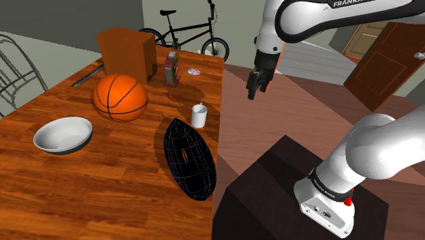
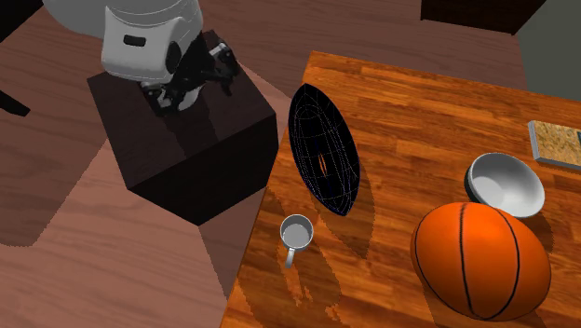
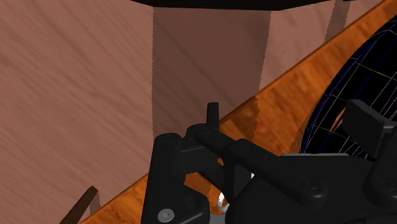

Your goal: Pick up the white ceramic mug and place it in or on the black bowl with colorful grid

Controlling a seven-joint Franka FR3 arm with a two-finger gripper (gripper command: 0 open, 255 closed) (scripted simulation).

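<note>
The white mug [image 1: 199, 115] stands upright near the wooden table's [image 1: 82, 184] edge, handle along the edge [image 2: 297, 233], away from the black bowl. Just beside it lies the black bowl with thin coloured grid lines [image 1: 189, 158], long and boat-shaped [image 2: 325, 149]. My black gripper [image 1: 257, 83] hangs high over the floor between table and stand, off to the shoulder view's right of the mug, open and holding nothing. In the wrist view its black fingers [image 3: 167, 172] stand apart, with the table edge and part of the grid bowl [image 3: 359, 76] beyond them.
An orange basketball [image 1: 120, 97], a grey-white bowl [image 1: 63, 134], a brown box [image 1: 127, 53], a small upright item [image 1: 173, 68] and a disc [image 1: 194, 71] share the table. The dark stand [image 1: 286, 184] sits close to the table edge. A bicycle [image 1: 187, 34] stands behind.
</note>
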